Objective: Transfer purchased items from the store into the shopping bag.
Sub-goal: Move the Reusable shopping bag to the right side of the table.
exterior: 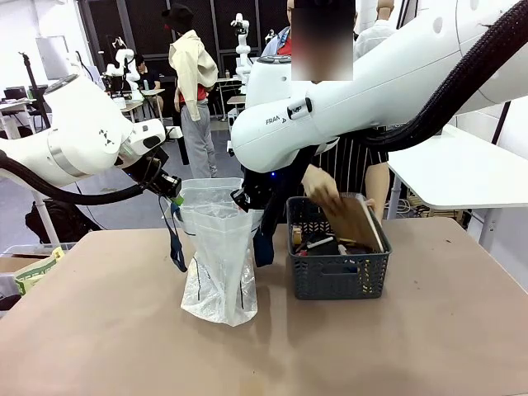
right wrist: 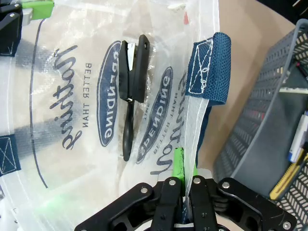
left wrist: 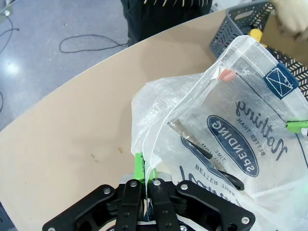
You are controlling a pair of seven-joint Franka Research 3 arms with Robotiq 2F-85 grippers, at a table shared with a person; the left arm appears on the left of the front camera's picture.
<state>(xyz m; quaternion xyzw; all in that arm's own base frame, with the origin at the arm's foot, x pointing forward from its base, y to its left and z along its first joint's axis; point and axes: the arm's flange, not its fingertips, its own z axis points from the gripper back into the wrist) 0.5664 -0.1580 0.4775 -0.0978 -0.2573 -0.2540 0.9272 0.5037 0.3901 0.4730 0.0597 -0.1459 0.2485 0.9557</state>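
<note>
Shopping bag (exterior: 219,272), translucent white with dark lettering, stands upright on the brown desk (exterior: 99,330), just left of the dark grey basket (exterior: 337,276). The left gripper (left wrist: 146,179) is pinched closed on one side of the bag's rim. The right gripper (right wrist: 185,176) is pinched closed on the opposite side, beside a navy strap handle (right wrist: 208,67). Between them the mouth is stretched open. A black long-handled item (right wrist: 131,91) lies inside the bag.

Across the desk, a person's hand (exterior: 320,188) holds a flat brown packet (exterior: 355,221) tilted over the basket, where other small goods (exterior: 318,243) lie. The transfer looks partly done. Next, the packet needs to cross to the open mouth while both grippers hold the rim apart and steady.

Around us is a workshop with a grey floor, a loose cable, and a white table (exterior: 462,173) to the right.
</note>
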